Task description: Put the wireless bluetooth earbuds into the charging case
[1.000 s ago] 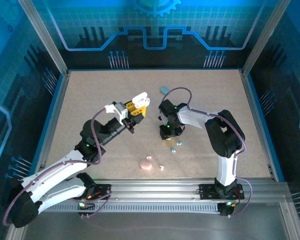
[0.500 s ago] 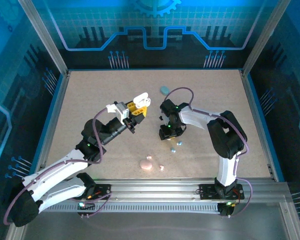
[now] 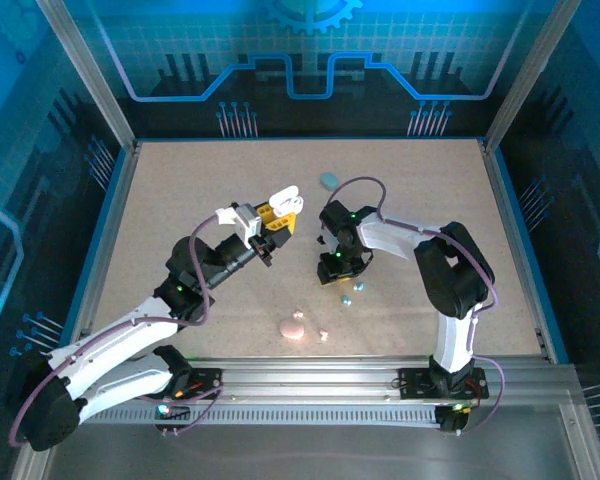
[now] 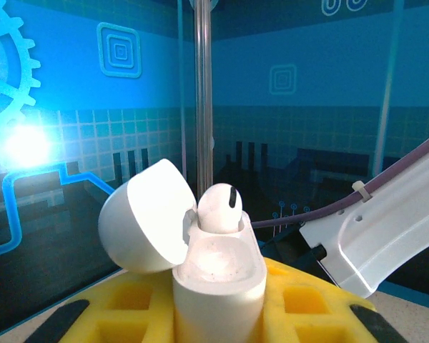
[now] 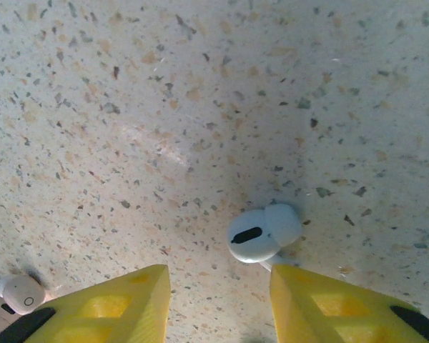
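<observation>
Step judged: picking up the second white bud. The right gripper (image 5: 218, 306) pointed down at the table (image 5: 200, 107) with jaws parted and nothing between them. The loose bud (image 5: 261, 234) lay flat on the table just ahead of the fingertips, nearer the right-hand finger, with its stem running toward that finger. To do this well, shift the gripper sideways until the bud sits centred in the gap. Then come down until the tips almost touch the table and close across the rounded head, not the stem, so the stem stays free to enter the slot. Close gently, as the bud looked smooth and likely to squirt out. A pale bud (image 5: 21, 291) sat just outside the other finger and could get bumped. The left gripper (image 3: 275, 213) was clamped on the white case (image 4: 218, 282), holding it up off the table, upright, lid (image 4: 143, 225) swung open to the side. One seated bud (image 4: 220, 207) stood in the far slot and the near slot looked empty. In the top view, teal buds (image 3: 358, 288) lay near the right gripper. The pink case (image 3: 293, 327) was near the front and the teal case (image 3: 328, 180) further back. Both were too small to tell whether open or what they held.
</observation>
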### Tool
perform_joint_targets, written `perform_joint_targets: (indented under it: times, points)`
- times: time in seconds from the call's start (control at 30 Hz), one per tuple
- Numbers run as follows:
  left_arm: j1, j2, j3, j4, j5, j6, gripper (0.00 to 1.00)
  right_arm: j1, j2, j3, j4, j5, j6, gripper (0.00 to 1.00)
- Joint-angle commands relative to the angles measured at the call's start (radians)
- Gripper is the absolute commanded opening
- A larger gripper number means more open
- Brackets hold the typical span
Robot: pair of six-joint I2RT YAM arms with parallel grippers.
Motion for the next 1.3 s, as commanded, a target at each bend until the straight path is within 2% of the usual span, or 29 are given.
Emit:
perform_joint_targets:
  times: [0.0,0.23,0.67,1.0,1.13,1.27]
  points:
    - [-0.007,0.0,0.027,0.042,0.011,-0.018,0.23,0.01,-0.057,0.018,-0.035,0.04,-0.018,0.42]
    - [-0.006,0.0,0.027,0.041,0.01,-0.02,0.23,-0.013,-0.034,0.024,-0.024,0.096,-0.043,0.43]
    - [-0.007,0.004,0.032,0.038,0.011,-0.017,0.23,0.007,0.05,0.027,-0.024,0.022,-0.067,0.42]
    - [-0.006,0.007,0.032,0.039,0.012,-0.017,0.23,0.044,0.019,0.037,-0.052,0.022,-0.043,0.38]
    - [-0.008,0.012,0.033,0.041,0.015,-0.018,0.23,0.045,0.002,0.046,-0.061,0.051,-0.041,0.38]
    - [-0.007,0.006,0.031,0.041,0.013,-0.017,0.23,0.039,-0.026,0.067,-0.084,0.137,-0.029,0.4]
